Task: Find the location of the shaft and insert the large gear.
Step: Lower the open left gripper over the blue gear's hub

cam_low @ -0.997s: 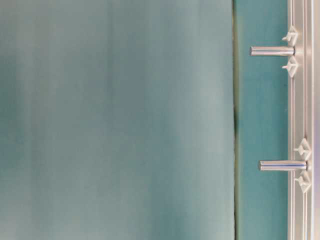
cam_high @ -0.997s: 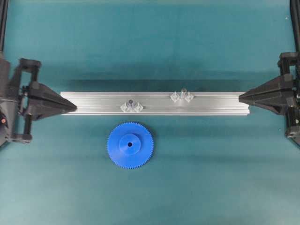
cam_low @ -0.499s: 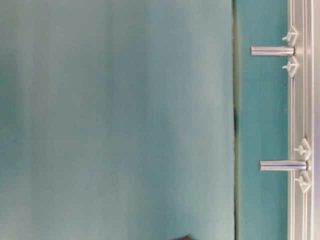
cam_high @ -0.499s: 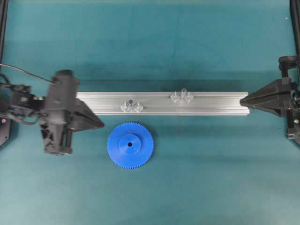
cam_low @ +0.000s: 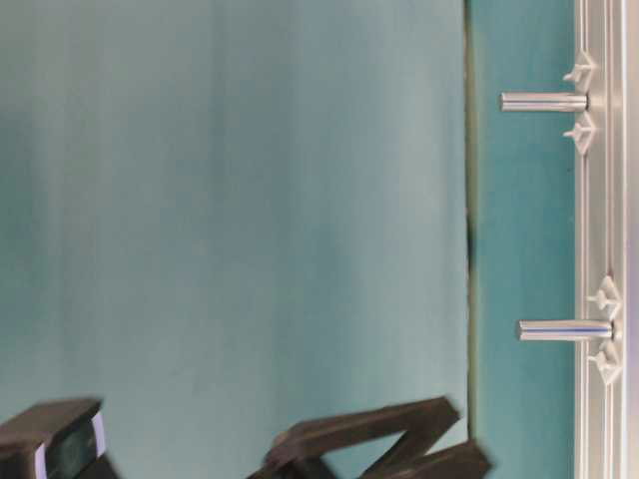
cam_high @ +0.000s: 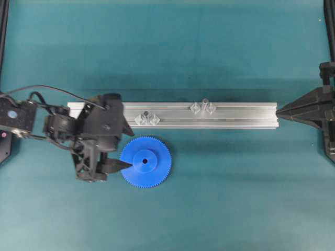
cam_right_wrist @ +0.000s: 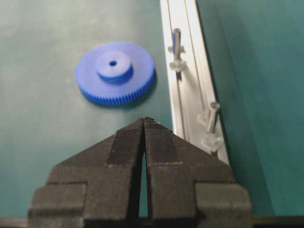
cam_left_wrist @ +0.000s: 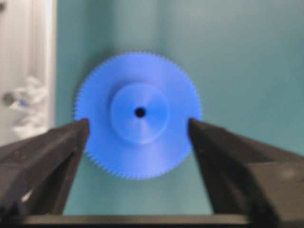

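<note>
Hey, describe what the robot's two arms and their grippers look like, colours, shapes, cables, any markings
Both are matte black. The left gripper has long wedge-shaped fingers tapering to points on a blocky open frame; thin black cables loop back over the arm, and a small pink dot shows near its base. The right gripper has the same tapered fingers with flat textured inner pads, mounted on a chunky black bracket.
</note>
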Controlling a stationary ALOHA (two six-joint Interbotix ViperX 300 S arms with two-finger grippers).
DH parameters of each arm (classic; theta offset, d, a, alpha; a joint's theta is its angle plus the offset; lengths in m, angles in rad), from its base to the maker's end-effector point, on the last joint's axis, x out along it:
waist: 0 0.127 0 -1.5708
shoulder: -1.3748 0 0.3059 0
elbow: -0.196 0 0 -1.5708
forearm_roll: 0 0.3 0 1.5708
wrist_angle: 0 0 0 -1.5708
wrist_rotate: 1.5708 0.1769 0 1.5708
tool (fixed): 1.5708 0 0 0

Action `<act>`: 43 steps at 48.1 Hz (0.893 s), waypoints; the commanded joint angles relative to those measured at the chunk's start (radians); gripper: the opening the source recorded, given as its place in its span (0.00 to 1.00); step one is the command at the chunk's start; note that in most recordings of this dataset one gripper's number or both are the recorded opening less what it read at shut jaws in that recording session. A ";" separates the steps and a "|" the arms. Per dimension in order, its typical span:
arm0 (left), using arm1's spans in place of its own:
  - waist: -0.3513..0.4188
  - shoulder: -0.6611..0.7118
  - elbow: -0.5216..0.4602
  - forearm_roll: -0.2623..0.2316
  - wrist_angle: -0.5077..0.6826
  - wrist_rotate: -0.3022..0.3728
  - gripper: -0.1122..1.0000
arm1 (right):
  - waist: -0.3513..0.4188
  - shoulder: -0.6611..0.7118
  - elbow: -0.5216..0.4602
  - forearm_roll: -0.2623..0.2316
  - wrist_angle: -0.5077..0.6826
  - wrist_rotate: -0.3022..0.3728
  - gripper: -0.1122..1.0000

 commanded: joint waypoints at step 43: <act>0.011 0.302 -0.146 0.009 0.031 0.031 0.94 | -0.018 -0.014 0.021 0.000 0.011 0.015 0.15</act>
